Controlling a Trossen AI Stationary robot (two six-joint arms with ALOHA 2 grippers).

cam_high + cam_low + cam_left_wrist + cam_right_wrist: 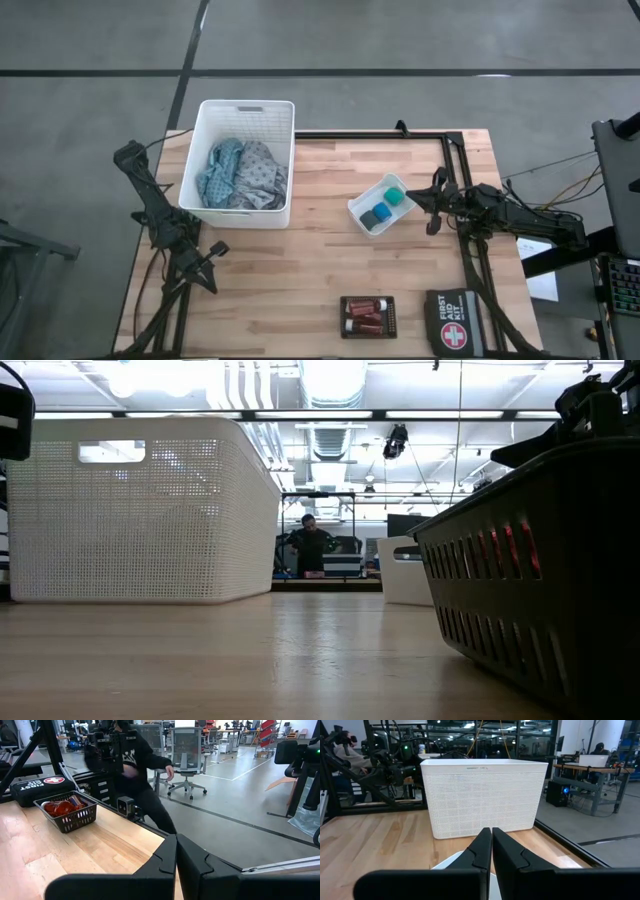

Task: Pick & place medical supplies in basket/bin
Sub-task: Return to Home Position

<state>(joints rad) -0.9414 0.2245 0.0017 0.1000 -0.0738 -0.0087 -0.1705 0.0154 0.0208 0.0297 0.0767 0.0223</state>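
Wooden table (300,270) is lying largely bare mid-span. Left gripper (176,840), fingers pressed together, is hanging at its left edge near the basket (245,108); right gripper (491,832), likewise closed, is hovering by the white tray (358,208). Both cloths (240,172) are sitting in the basket; red bottles (366,315), blue piece (378,218) and green piece (396,197) are waiting outside.

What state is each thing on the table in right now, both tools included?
white basket: upright, holds both cloths.
teal cloth: crumpled in the white basket.
grey patterned cloth: crumpled beside it.
white tray: holds blue piece and green piece.
dark basket: holds red bottles, lying down.
first aid pouch: flat, cross up.
left tool: shut, empty.
right tool: shut, empty.
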